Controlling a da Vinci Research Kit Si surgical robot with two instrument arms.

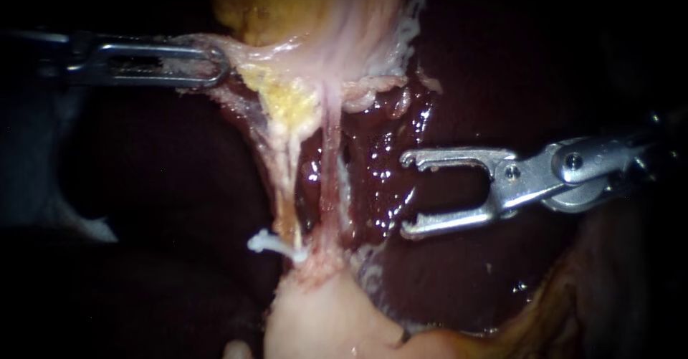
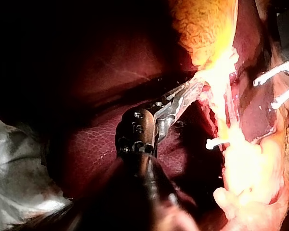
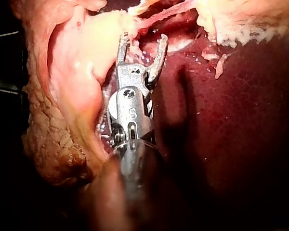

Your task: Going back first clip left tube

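Observation:
My left instrument (image 1: 211, 64) comes in from the left, its jaws shut on a pale fold of gallbladder tissue (image 1: 247, 52) that it pulls taut. Below that fold two thin tubes run down side by side: the yellowish left tube (image 1: 285, 180) and the pinkish right tube (image 1: 330, 180). A small white clip (image 1: 271, 243) sits across the left tube's lower end. To the right of the tubes, my right instrument (image 1: 407, 195) has its jaws wide open and empty, apart from the tissue. The right wrist view shows the same open jaws (image 3: 143, 41).
Dark red liver (image 1: 459, 280) lies behind and around the tubes, wet and glistening. The yellowish gallbladder (image 1: 287, 1) fills the top, and pale fatty tissue (image 1: 322, 323) the bottom. In the left wrist view the clip (image 2: 216, 142) stands ahead of my left instrument (image 2: 185, 97).

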